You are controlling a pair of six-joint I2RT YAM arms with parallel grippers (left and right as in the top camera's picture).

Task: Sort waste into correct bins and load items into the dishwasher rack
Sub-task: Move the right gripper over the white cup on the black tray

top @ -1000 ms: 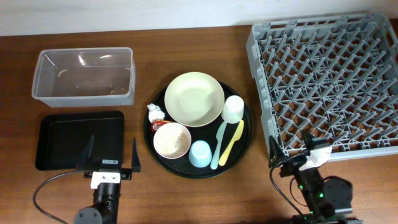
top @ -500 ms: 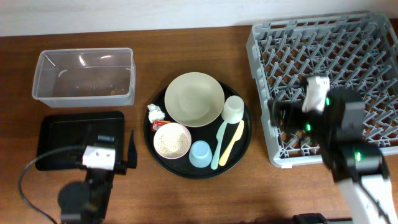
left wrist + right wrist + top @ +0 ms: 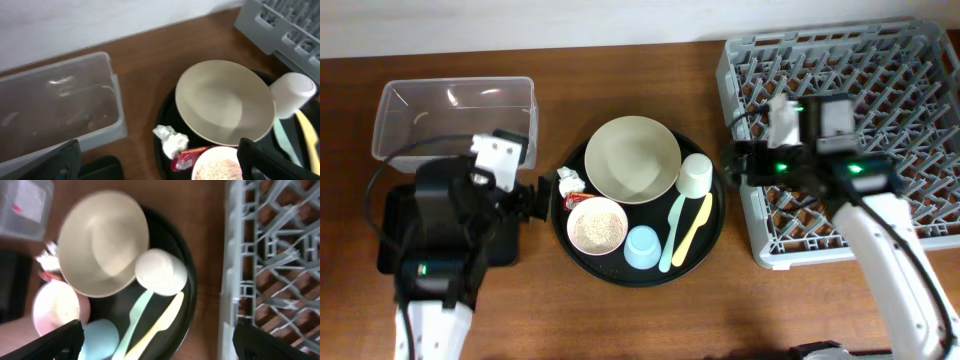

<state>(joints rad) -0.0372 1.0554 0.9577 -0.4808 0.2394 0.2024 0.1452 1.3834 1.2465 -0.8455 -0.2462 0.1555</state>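
Observation:
On the round black tray (image 3: 712,215) lie a cream plate (image 3: 632,159), white cup (image 3: 696,175), light-blue cup (image 3: 641,246), mint-green knife (image 3: 672,232), yellow knife (image 3: 692,228) and a pink-rimmed bowl (image 3: 596,225) of rice grains. A paper wad (image 3: 170,142) and red wrapper (image 3: 186,159) sit at the tray's left edge. My left gripper (image 3: 530,203) hangs open just left of them. My right gripper (image 3: 738,160) is open above the left edge of the grey rack (image 3: 850,130), with nothing between its fingers.
The clear tub (image 3: 455,120) stands at the back left. In front of it lies the shallow black tray (image 3: 395,215), partly covered by my left arm. The rack's left wall (image 3: 235,255) runs close to the round tray's right rim.
Both arms have moved away from the table's front edge and swung inward. The left now hangs over the shallow black tray, the right over the rack's left side. Jaws stayed open.

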